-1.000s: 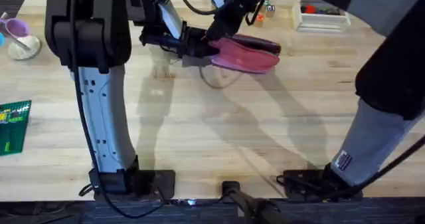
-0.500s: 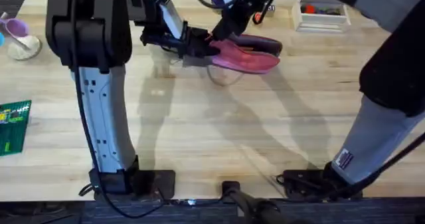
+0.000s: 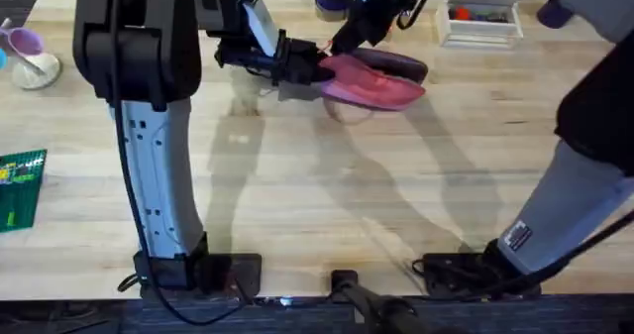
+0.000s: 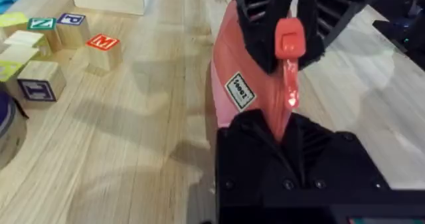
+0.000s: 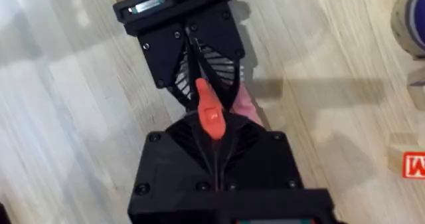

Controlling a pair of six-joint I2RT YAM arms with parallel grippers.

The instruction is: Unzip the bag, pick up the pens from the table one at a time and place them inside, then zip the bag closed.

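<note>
Two grippers meet at the bag (image 3: 374,81), upper centre of the overhead frame, far part of the table (image 3: 327,205). Left gripper (image 3: 302,66) clamps the pouch's left end; in its wrist view pink fabric (image 4: 282,111) is pinched between its fingers. Right gripper (image 3: 345,45) comes in from above right, fingers closed on an orange tab (image 5: 210,112) at that same end; could be the zipper pull, can't tell. Letter blocks (image 4: 40,51) sit beside the pouch.
</note>
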